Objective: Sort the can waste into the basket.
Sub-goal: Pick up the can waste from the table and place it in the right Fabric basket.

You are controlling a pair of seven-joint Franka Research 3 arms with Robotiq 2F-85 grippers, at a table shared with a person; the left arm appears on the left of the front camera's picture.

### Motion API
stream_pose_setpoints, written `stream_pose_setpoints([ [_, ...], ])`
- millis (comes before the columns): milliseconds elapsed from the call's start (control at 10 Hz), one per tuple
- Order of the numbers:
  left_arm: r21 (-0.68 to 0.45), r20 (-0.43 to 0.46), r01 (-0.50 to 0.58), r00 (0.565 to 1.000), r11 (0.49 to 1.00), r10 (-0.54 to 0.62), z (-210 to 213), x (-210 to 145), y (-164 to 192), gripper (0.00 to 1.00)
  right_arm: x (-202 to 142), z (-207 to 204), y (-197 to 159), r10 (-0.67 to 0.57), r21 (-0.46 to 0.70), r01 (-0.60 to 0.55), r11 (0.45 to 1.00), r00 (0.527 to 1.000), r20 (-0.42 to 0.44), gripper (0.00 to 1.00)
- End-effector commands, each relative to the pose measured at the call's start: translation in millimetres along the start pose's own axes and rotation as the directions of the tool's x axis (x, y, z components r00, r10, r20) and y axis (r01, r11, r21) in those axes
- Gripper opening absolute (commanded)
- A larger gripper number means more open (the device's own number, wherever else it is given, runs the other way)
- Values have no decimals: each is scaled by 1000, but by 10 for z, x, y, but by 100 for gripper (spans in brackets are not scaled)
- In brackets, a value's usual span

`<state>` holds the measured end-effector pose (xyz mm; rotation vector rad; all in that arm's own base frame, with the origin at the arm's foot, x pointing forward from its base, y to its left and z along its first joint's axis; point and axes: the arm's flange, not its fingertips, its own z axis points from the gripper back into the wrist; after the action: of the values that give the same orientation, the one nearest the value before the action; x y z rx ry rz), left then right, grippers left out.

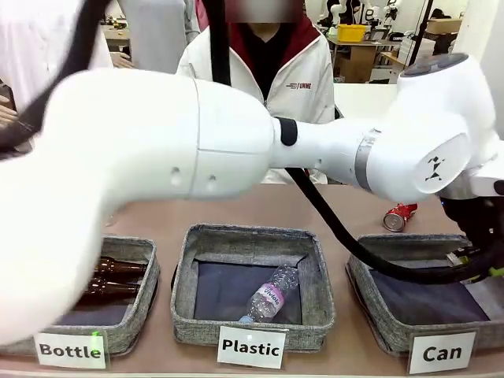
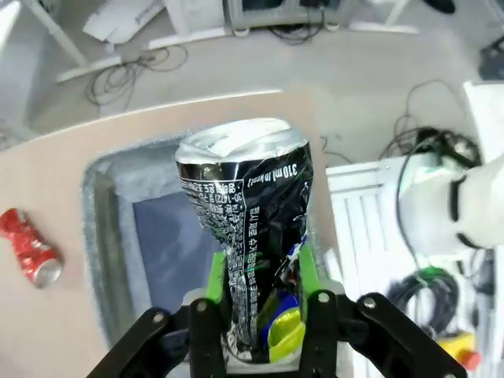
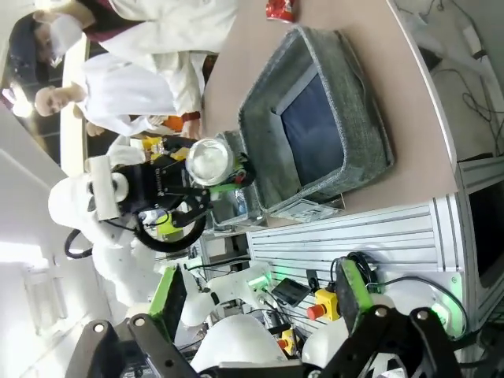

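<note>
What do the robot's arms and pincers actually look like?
The left arm is smooth, rounded white casing with a silver ring at one joint, a small dark emblem and a thick black cable looping beneath. Both arms end in black jaws lined with bright green pads.

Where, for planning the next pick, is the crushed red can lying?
In the front view the crushed red can lies on the table at the right, just beyond the far rim of the Can basket, outside it.
</note>
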<state>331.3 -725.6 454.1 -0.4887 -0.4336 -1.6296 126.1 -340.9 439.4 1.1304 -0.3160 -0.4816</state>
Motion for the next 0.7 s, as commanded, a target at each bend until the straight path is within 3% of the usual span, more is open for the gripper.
stream_pose_setpoints([
  [0, 32, -57, 40, 998, 999, -38, 52, 266, 214, 41, -9, -33, 45, 18, -13, -18, 1000, 1000, 1, 100],
  [200, 19, -70, 28, 997, 999, -27, 51, 258, 242, 41, -9, -33, 45, 18, -13, -18, 1000, 1000, 1, 100],
  [300, 8, -94, 27, 995, 1000, -26, 36, 249, 253, 92, -9, -33, 45, 18, -13, -18, 1000, 1000, 1, 100],
  [400, 19, -105, 19, 994, 1000, -17, 20, 242, 250, 99, -9, -33, 45, 18, -13, -18, 1000, 1000, 1, 100],
  [600, 42, -107, 17, 994, 999, -12, 24, 242, 240, 100, -9, -33, 45, 18, -13, -18, 1000, 1000, 1, 100],
])
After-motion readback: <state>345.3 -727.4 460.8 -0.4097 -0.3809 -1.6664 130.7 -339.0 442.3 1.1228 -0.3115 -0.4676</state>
